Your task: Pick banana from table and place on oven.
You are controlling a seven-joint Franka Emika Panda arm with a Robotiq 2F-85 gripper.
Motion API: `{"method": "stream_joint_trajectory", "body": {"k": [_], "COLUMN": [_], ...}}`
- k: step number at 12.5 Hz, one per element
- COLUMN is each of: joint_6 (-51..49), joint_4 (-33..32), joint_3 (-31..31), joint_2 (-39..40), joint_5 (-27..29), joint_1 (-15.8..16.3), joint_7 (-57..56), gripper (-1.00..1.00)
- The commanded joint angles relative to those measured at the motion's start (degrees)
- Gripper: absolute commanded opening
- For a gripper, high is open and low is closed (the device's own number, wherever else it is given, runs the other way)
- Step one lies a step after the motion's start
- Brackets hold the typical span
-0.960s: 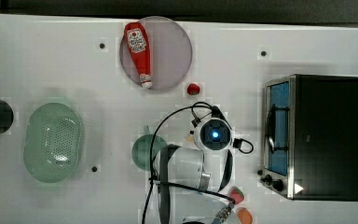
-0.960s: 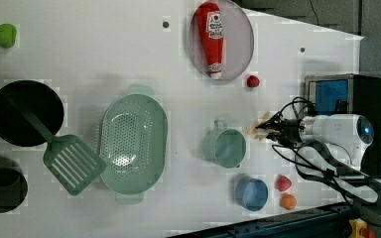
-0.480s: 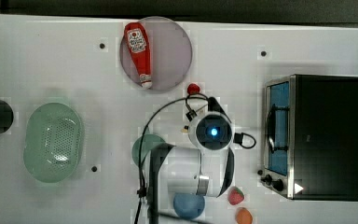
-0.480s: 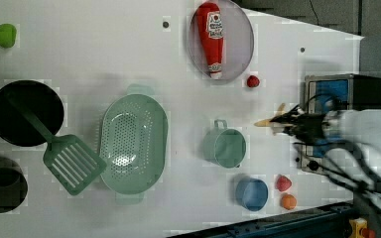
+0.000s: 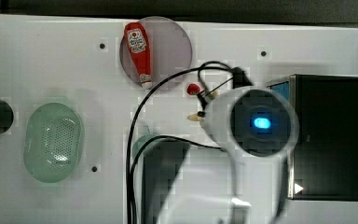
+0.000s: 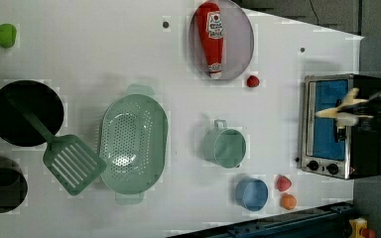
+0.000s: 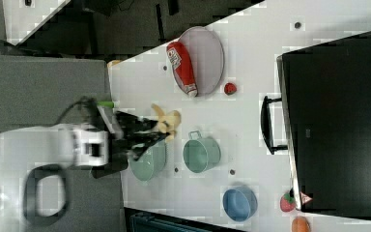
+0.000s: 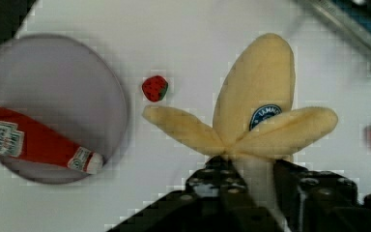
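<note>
My gripper (image 8: 249, 176) is shut on the stem end of the banana (image 8: 256, 96), a pale-yellow toy with peel flaps spread and a blue sticker. The banana (image 7: 166, 121) hangs well above the white table (image 5: 74, 60). In the left view the banana (image 6: 340, 106) and gripper (image 6: 359, 111) appear in front of the oven (image 6: 327, 124), over its blue glass door. In the top view the banana's tip (image 5: 195, 116) pokes out at the left of the arm's blurred wrist, and the oven's black top (image 5: 328, 140) lies just to the right.
A ketchup bottle (image 6: 212, 37) lies on a grey plate (image 6: 238, 44), with a strawberry (image 6: 252, 81) beside it. A green cup (image 6: 224, 146), green colander (image 6: 133, 141), blue bowl (image 6: 252, 193), black pan with spatula (image 6: 27, 114) and small fruits (image 6: 285, 191) stand on the table.
The arm has risen with the banana and carried it toward the oven, rightward in the left view. The grip stays the same.
</note>
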Motion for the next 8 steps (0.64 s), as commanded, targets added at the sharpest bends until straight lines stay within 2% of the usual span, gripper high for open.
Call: {"method": "stream_joint_trajectory", "body": {"k": [1,6,8], "joint_6": [-3.64,-3.28,-0.16], "joint_4": [4.45,6.9,6.99], "joint_3": [-3.96,-15.19,-19.57], "joint_2": [1.91,5.3,7.97], "joint_5": [0.38,0.26,-0.03], "joint_1": [-2.69,-3.99,-4.11], "joint_7": [-9.88,-21.82,-23.67], "gripper": [-0.49,-0.49,-0.49]}}
